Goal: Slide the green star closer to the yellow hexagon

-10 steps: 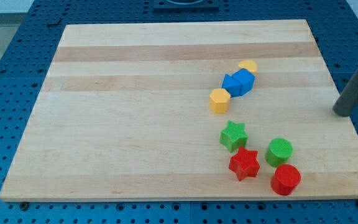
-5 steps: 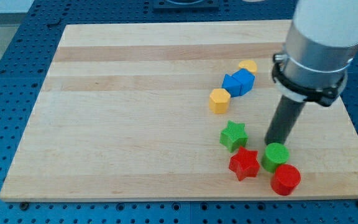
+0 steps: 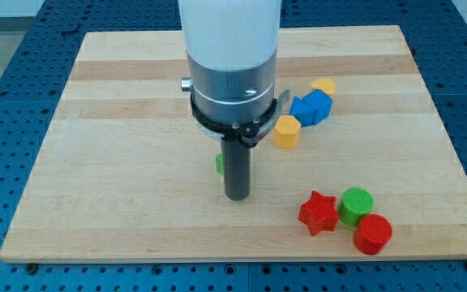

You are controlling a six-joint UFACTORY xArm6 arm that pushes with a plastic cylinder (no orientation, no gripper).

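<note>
My tip [image 3: 237, 196] rests on the board near the middle, towards the view's bottom. The green star [image 3: 218, 163] is almost wholly hidden behind the rod; only a green sliver shows at the rod's left edge, just above the tip. The yellow hexagon [image 3: 285, 130] lies up and to the right of the tip, close to the arm's body. The star sits left of and below the hexagon.
A blue block [image 3: 310, 107] and a yellow block [image 3: 323, 85] lie in a diagonal line up-right of the hexagon. A red star [image 3: 318, 212], a green cylinder [image 3: 356, 205] and a red cylinder [image 3: 372, 234] cluster at the bottom right.
The arm swept from the right edge across to the board's middle. The green star moved left from beside the red star. The green cylinder shifted slightly left.
</note>
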